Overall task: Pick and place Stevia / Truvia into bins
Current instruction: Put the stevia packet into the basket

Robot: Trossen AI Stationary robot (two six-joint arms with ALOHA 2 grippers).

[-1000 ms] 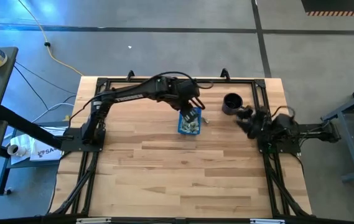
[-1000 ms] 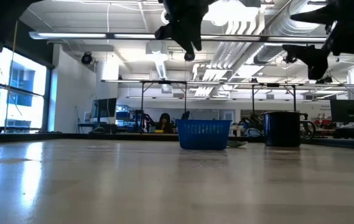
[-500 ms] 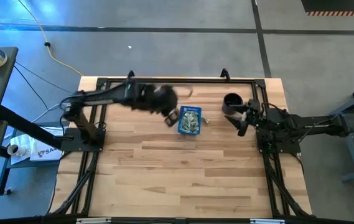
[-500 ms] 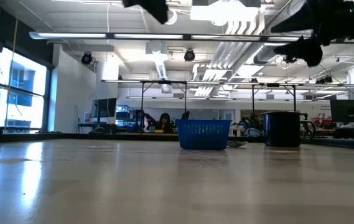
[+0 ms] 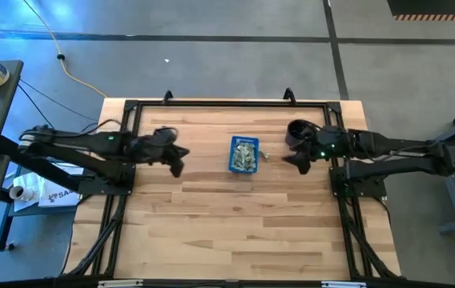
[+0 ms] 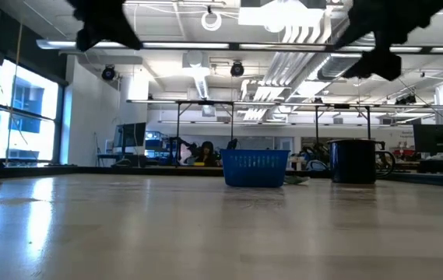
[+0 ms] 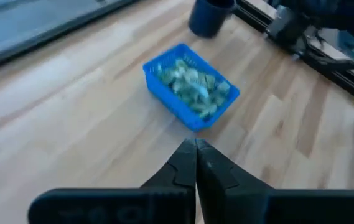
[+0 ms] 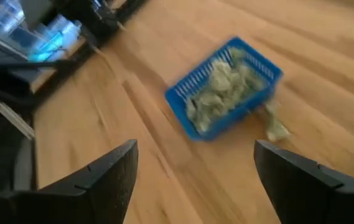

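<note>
The blue tray rests flat on the table's far middle, heaped with pale green and white Stevia packets. One loose packet lies on the wood against the tray's right side. My left gripper is shut and empty, hanging above the table to the left of the tray. My right gripper is open wide and empty, raised to the right of the tray. In the low view both grippers, left and right, hang well above the tray.
A black mug stands at the table's far right, close behind my right gripper; it also shows in the low view as the mug. Black frame rails run along the table's left, right and far edges. Bare wood spreads over the near half.
My left gripper has swung from above the tray toward the table's left edge and now hangs well left of it. My right arm has unfolded, carrying its gripper a little toward the tray. The tray and packets have stayed where they were.
</note>
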